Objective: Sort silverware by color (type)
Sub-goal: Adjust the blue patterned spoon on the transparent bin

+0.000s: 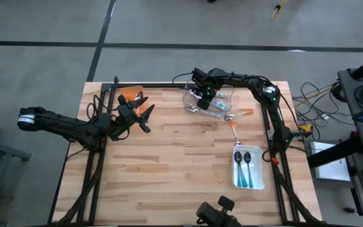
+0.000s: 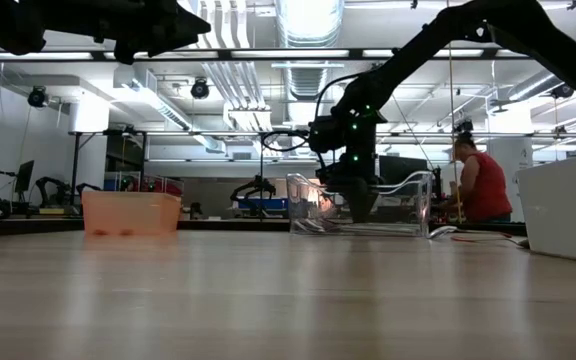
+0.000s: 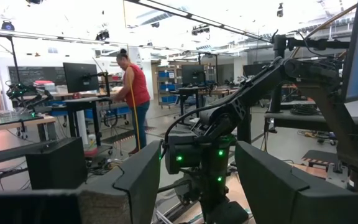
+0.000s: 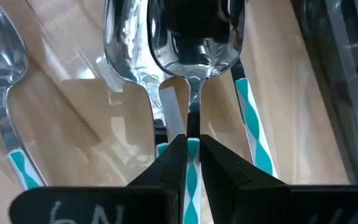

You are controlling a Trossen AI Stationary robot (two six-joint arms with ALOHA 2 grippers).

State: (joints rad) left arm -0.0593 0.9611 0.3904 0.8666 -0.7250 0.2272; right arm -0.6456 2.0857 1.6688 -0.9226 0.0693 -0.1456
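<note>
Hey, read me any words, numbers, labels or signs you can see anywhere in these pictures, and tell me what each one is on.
"N": a white handwritten mark, cut off at the frame edge, on the dark body of the right gripper, whose fingers close on a teal-striped spoon. A partial stroke beside it is unreadable.
Monitors and shelves in the room behind the table: too small to read.
Clear tray, white tray, orange tray, left gripper: no text visible.

Only a scrawled mark resembling "N" shows on the right hand [image 4: 189, 155]; nothing else is legible.
</note>
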